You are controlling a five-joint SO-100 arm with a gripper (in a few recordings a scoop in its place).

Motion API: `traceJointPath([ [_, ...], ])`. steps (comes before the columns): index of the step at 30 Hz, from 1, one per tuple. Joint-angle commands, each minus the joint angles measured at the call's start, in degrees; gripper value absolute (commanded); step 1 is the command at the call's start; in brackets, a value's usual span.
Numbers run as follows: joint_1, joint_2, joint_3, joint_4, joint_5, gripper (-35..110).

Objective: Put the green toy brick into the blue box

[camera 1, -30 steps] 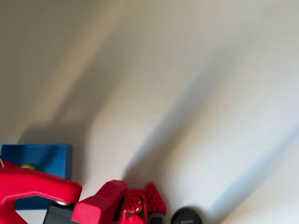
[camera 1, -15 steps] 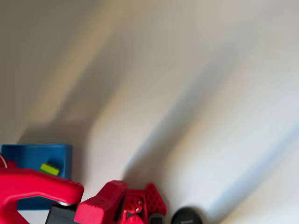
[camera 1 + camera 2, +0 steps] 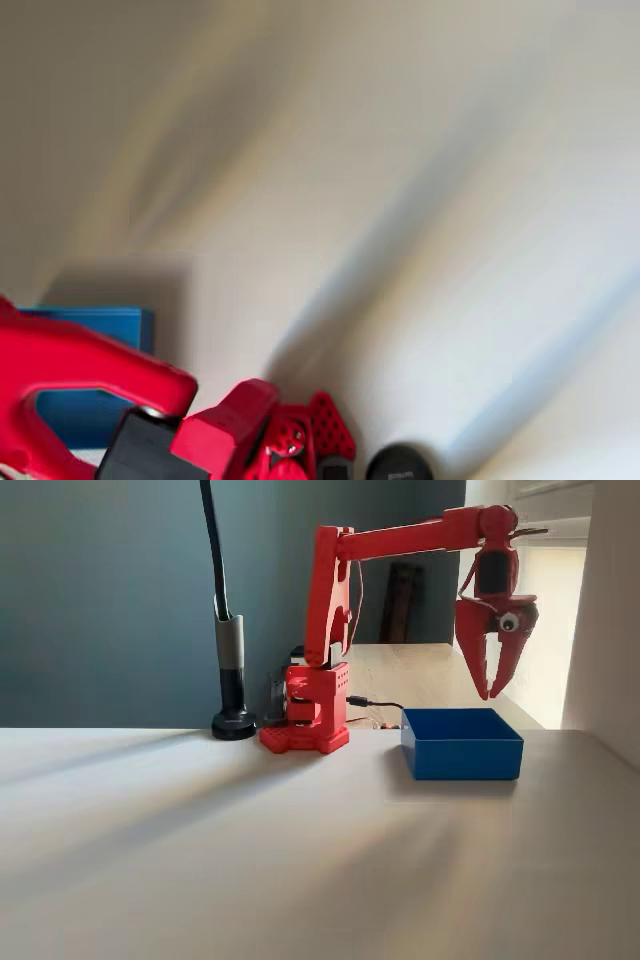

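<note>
The blue box (image 3: pixel 462 745) sits on the pale table to the right of the arm's base, and its left part shows in the overhead view as the blue box (image 3: pixel 95 325). Straight above it in the fixed view hangs my red gripper (image 3: pixel 493 692), pointing down, well clear of the rim. Its jaws are shut, with nothing between them. In the overhead view my red arm (image 3: pixel 80 365) lies across the box's inside. The green toy brick is hidden.
My red base (image 3: pixel 305 715) stands behind the box to its left. A black pole on a round foot (image 3: pixel 232 680) rises beside it, and the foot (image 3: pixel 400 465) shows in the overhead view. A wall (image 3: pixel 605 630) closes the right side.
Half a second ago the green brick lay loose inside the box. Since then the arm has shifted in the overhead view and now covers that spot.
</note>
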Motion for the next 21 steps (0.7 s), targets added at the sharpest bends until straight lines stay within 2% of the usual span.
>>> traceJointPath([
  [1,3.43,5.54,-4.48,0.79,-0.26,0],
  [21,43.42,5.71,0.88,-5.01,-6.33,0],
])
